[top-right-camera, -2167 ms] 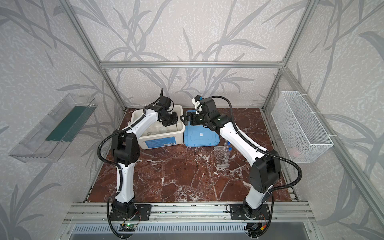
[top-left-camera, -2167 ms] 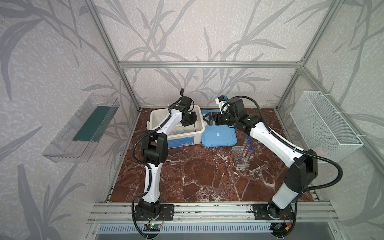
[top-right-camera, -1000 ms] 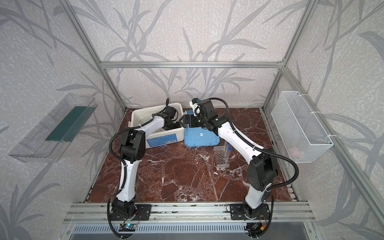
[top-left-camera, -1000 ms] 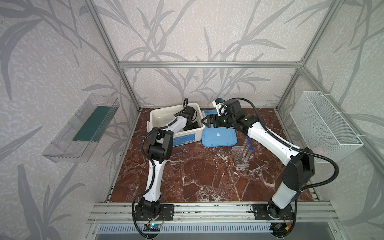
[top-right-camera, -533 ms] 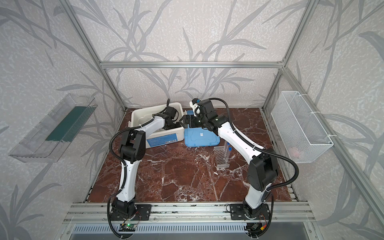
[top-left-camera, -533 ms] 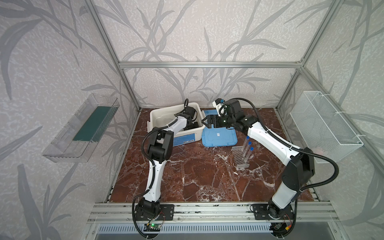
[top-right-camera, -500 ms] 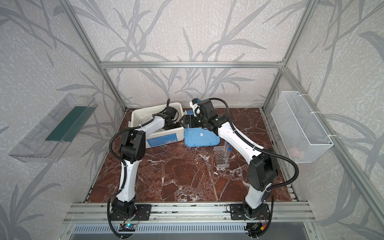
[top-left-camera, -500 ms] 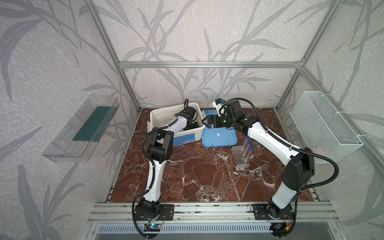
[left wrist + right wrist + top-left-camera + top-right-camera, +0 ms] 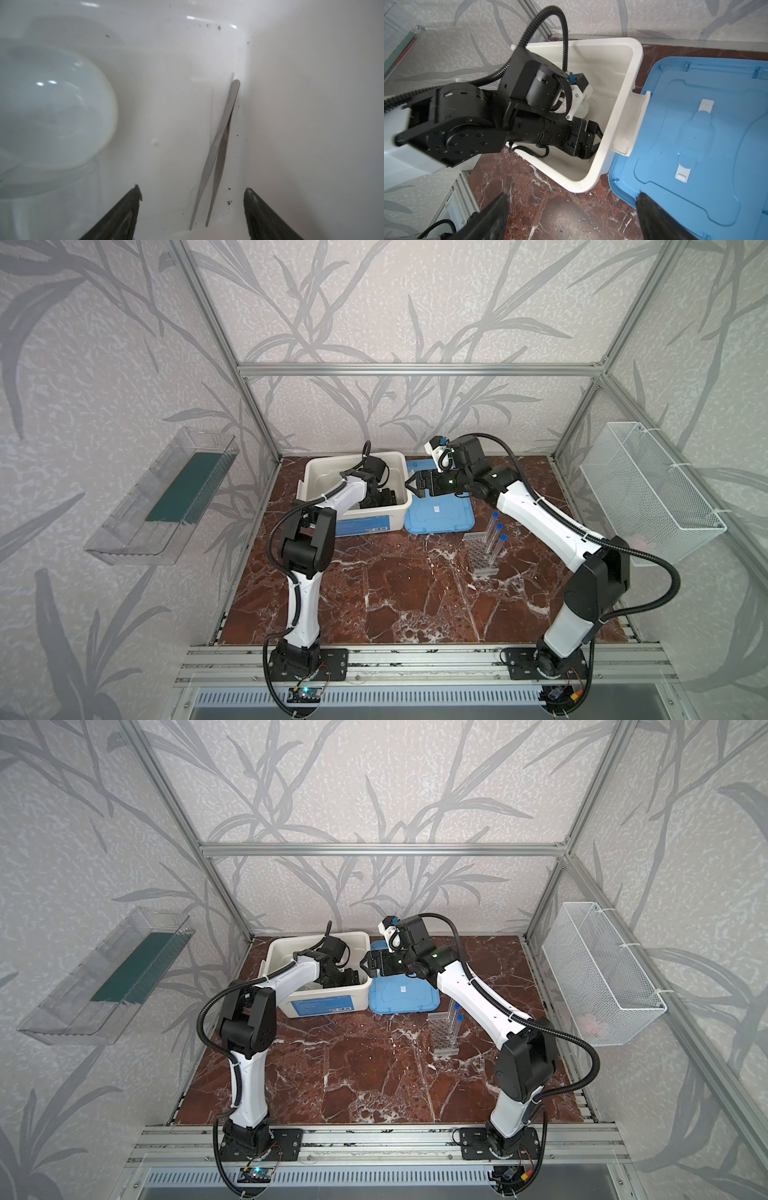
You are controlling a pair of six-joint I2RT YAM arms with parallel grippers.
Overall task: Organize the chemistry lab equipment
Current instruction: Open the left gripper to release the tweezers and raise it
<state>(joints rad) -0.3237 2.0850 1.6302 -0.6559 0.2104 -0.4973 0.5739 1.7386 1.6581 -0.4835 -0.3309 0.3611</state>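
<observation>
My left gripper (image 9: 192, 188) is down inside the white tub (image 9: 353, 458), jaws open. Metal tweezers (image 9: 220, 145) lie loose on the tub floor between the jaws, along the wall, touching neither. Beside them rests a round glass vessel (image 9: 52, 108) over a clear glass rim (image 9: 52, 187). My right gripper (image 9: 573, 192) hangs open and empty above the table, between the tub's corner (image 9: 583, 185) and the blue lid (image 9: 695, 124). In both top views, three blue-capped tubes (image 9: 496, 535) (image 9: 455, 1019) stand in the clear rack (image 9: 482, 558) (image 9: 444, 1040).
The blue lid (image 9: 440, 510) lies flat right of the tub. A white wire basket (image 9: 648, 489) hangs on the right wall and a clear shelf (image 9: 166, 493) on the left wall. The left arm's wrist (image 9: 539, 87) fills much of the tub's opening.
The left arm has moved slightly toward the tub's near side and dipped inside, and its jaws have opened. The right gripper has barely moved.
</observation>
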